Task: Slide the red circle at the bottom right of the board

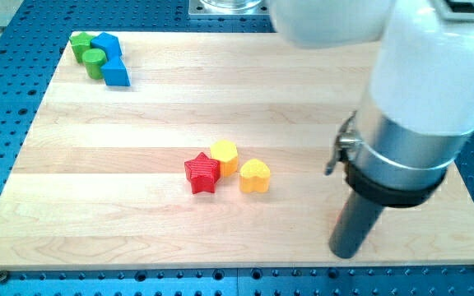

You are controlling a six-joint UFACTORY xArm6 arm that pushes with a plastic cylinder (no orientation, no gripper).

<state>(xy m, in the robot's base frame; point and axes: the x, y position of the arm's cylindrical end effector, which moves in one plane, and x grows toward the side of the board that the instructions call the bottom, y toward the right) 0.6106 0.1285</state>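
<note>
**Op:** Where's the tool?

**Arm:** You'll find my tip (pixel 345 256) near the board's (pixel 303 107) bottom-right corner, close to the bottom edge. It's 1 plain dark rod, not a clamp: nothing spread, nothing pressed together, nothing pinched. The big white and grey arm housing (pixel 422 90) above it fills the view's upper right.

**Op:** And the red circle?

**Arm:** You only get a thin reddish sliver (pixel 340 219) at the rod's left edge, just above my tip. The rest is hidden behind the rod. Shape not readable from that, and I cannot tell if rod and sliver touch.

**Op:** Other blocks?

**Arm:** Look mid-board, well to the left of my tip: 3 in a tight cluster. Red star (pixel 202 173) on the left, yellow hexagon (pixel 224 154) touching it up and to the right, yellow heart (pixel 254 175) just beside the hexagon, lower right.

**Op:** Top left?

**Arm:** 4 there, packed together at the corner. Green block (pixel 78 42), shape unclear, green cylinder (pixel 95 62) just below it, 1 blue block (pixel 107 43) to their right, another blue block (pixel 116 74) below that. All well apart from my tip.
</note>
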